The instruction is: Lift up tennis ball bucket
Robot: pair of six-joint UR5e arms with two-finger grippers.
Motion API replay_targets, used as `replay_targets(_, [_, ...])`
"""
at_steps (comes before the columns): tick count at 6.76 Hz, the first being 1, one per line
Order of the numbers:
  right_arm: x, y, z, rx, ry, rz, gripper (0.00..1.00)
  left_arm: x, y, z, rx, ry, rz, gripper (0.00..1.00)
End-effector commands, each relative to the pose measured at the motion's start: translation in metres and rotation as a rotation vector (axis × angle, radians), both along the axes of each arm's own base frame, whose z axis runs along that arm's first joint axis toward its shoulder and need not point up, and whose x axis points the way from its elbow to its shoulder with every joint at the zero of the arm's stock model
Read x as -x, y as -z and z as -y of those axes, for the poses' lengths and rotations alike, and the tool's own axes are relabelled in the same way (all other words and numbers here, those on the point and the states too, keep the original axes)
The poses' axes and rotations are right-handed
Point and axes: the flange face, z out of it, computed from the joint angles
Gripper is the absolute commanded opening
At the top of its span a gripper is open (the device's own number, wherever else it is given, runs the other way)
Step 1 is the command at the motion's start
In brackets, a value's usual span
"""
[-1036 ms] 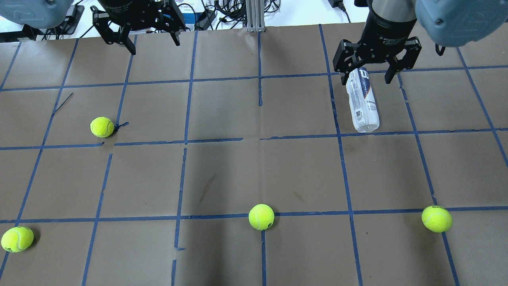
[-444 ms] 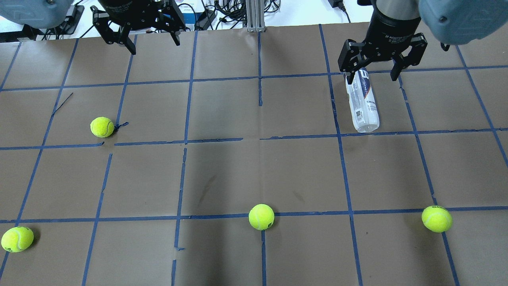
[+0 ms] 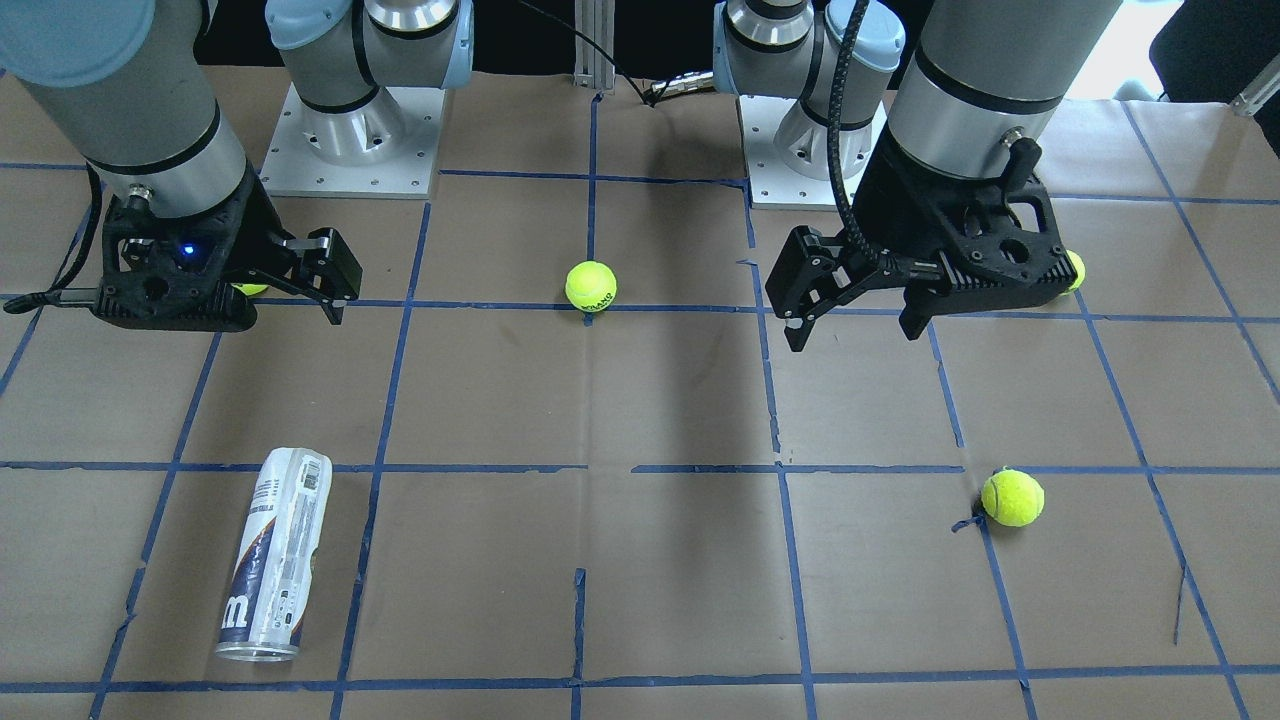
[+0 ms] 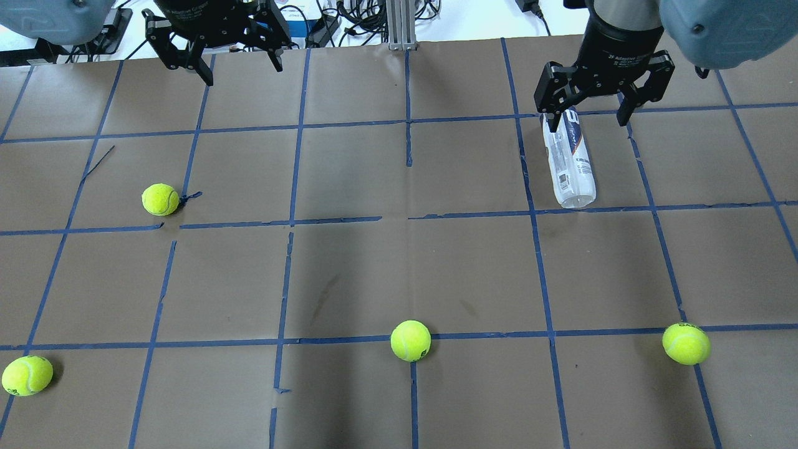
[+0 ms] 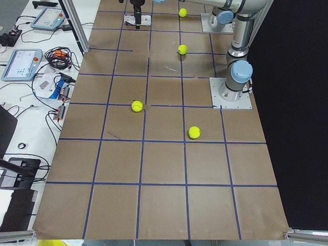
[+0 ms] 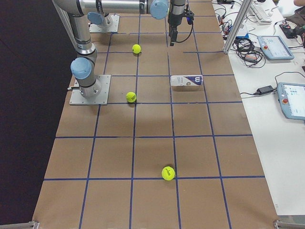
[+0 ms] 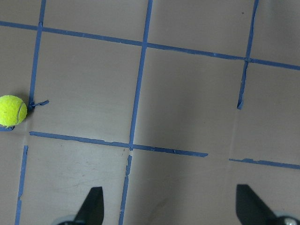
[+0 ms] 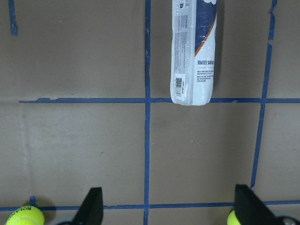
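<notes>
The tennis ball bucket [image 4: 568,163] is a clear tube with a white and navy label. It lies on its side on the brown paper at the far right, silvery rim away from me. It also shows in the front view [image 3: 275,555], the right side view [image 6: 187,81] and the right wrist view [image 8: 194,51]. My right gripper [image 4: 587,117] is open and empty, hovering above the tube's near end without touching it. In its wrist view the tube lies ahead of the spread fingers [image 8: 91,208]. My left gripper [image 4: 242,67] is open and empty at the far left, away from the tube.
Loose yellow-green tennis balls lie on the taped grid: one at mid left [image 4: 160,199], one at near left [image 4: 27,375], one at near centre [image 4: 411,340], one at near right [image 4: 686,343]. Cables and devices lie beyond the table's far edge [image 4: 349,25].
My right gripper has shifted a little to the right and farther away over the tube's end, still open. The tube, the balls and the left arm have not moved.
</notes>
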Motion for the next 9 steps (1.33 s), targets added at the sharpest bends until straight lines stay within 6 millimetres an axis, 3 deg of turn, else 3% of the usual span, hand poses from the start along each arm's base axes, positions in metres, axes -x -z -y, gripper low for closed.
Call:
replay_targets(1, [0.005, -0.002, 0.001, -0.001, -0.001, -0.008, 1.00, 0.000, 0.000, 0.000, -0.001, 0.000, 0.000, 1.00])
replay_targets(4, [0.002, -0.009, -0.003, -0.001, -0.019, 0.006, 1.00, 0.000, 0.000, 0.000, -0.001, 0.000, 0.000, 1.00])
replay_targets(8, [-0.016, -0.004, -0.008, -0.010, 0.001, 0.085, 1.00, 0.000, 0.000, 0.000, 0.000, 0.000, -0.002, 1.00])
replay_targets(9, [-0.011, -0.001, -0.007, -0.019, 0.020, 0.083, 1.00, 0.000, 0.000, 0.000, 0.001, 0.000, 0.000, 1.00])
